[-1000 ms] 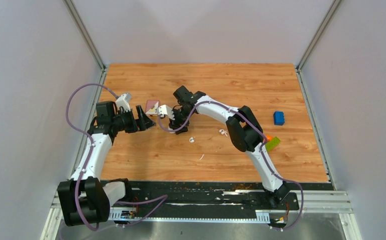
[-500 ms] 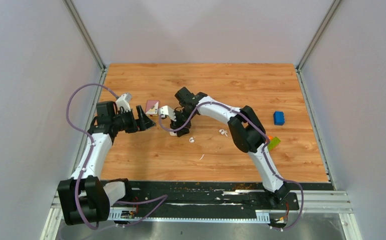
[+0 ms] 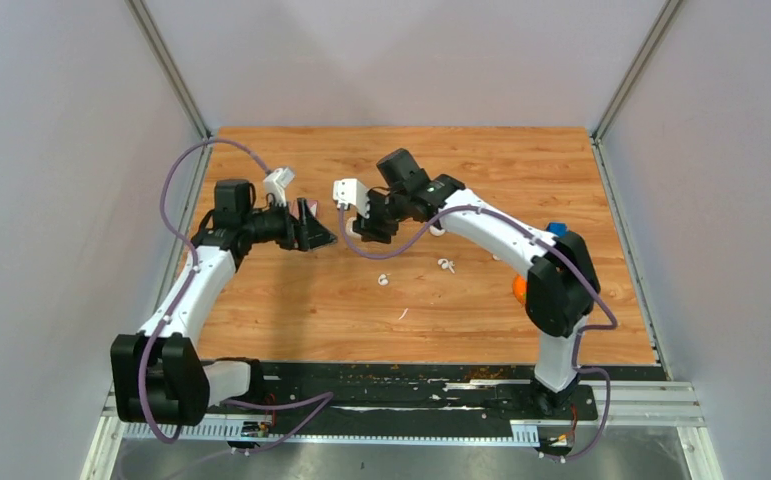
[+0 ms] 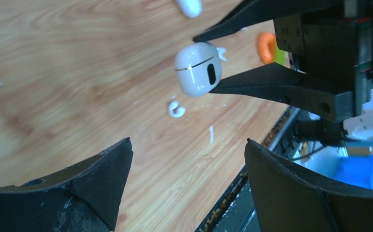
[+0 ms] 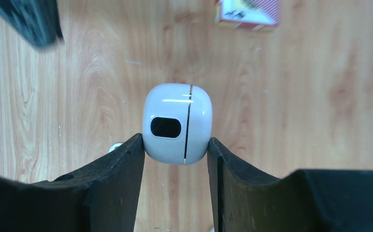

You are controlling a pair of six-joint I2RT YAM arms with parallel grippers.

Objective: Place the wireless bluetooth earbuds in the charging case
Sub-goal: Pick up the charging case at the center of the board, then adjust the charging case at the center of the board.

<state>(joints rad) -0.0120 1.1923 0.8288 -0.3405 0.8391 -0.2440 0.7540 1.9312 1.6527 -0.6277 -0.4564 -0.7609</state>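
The right gripper is clamped on the charging case, holding it in the air over the middle of the table, toward the far edge. Only the fingertips pinch its lower sides. The case looks rigid, light and glossy, so it would likely slip or twist under a sideways push; a hold deeper across its flat sides seems safer. Its lid seam is closed, and the lid needs lifting before anything goes in.

The left gripper faces the case with its jaws wide apart, holding nothing.

The earbuds lie loose on the table, nearer the near edge than the case. They are tiny and slick and would probably skid; pinching across the stem seems best.

From above, the right gripper hides part of the case. Its hinge side shows in no view, and how the earbuds lie is too small to make out
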